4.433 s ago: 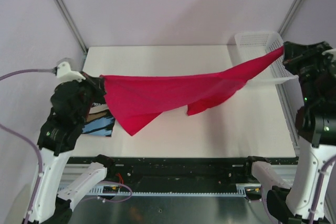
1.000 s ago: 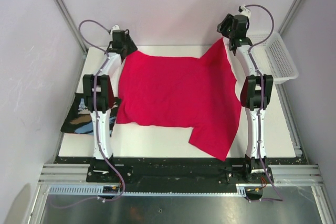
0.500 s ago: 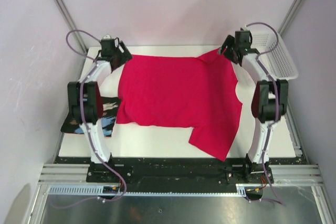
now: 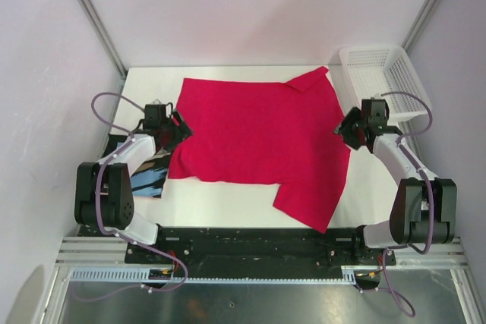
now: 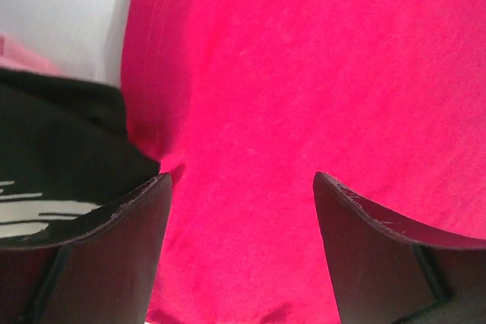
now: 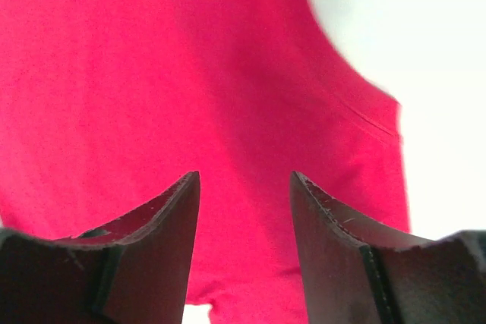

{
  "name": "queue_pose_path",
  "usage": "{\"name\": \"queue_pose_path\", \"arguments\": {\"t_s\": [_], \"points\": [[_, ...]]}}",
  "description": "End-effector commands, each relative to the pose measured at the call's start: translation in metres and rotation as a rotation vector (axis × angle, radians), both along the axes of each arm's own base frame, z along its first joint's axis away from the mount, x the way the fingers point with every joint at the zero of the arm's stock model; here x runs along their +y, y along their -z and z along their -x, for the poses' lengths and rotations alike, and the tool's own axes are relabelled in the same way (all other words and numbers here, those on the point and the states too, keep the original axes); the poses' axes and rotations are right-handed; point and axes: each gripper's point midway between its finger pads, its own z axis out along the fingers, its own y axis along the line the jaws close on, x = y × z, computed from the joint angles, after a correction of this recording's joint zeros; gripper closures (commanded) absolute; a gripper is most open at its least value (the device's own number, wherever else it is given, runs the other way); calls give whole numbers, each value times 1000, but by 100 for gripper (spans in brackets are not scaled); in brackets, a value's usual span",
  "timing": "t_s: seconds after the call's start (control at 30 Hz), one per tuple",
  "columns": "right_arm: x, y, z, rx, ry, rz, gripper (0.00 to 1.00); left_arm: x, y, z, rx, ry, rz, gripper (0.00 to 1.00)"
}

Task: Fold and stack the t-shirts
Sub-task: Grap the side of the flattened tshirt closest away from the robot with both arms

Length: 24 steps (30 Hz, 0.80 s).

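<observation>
The crimson-pink t-shirt (image 4: pixel 258 138) lies spread flat on the white table (image 4: pixel 228 202), one sleeve folded at the far right corner, another flap hanging toward the near edge. The black printed t-shirt (image 4: pixel 144 176) lies crumpled at the table's left edge, partly under the left arm; its black cloth (image 5: pixel 61 149) shows in the left wrist view. My left gripper (image 4: pixel 181 131) hovers open at the pink shirt's left edge (image 5: pixel 241 187), nothing between its fingers. My right gripper (image 4: pixel 343 128) hovers open over the shirt's right edge (image 6: pixel 244 180), also holding nothing.
A white mesh basket (image 4: pixel 383 81) stands at the far right corner of the table, just behind the right arm. Lilac walls and metal frame posts close in the back and sides.
Both arms have let go of the pink shirt's far corners and pulled back toward the near side. They now sit low at the shirt's left and right edges. The shirt lies flat.
</observation>
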Motion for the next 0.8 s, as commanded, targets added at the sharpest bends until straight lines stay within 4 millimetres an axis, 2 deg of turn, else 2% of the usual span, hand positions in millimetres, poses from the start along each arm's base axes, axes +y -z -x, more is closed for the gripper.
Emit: {"name": "queue_pose_path", "arguments": {"t_s": [0.0, 0.1, 0.2, 0.43, 0.77], "points": [[-19, 21, 25, 48, 44, -16, 46, 3, 10, 4, 18, -35, 7, 21], [-25, 33, 34, 69, 51, -23, 47, 12, 24, 10, 58, -78, -8, 22], [-25, 44, 39, 89, 43, -30, 48, 30, 31, 17, 79, -146, -46, 22], [-32, 66, 47, 139, 52, -31, 50, 70, 34, 34, 120, -267, -135, 22], [-45, 82, 55, 174, 73, -32, 51, 88, 45, 43, 188, -307, -189, 22]]}}
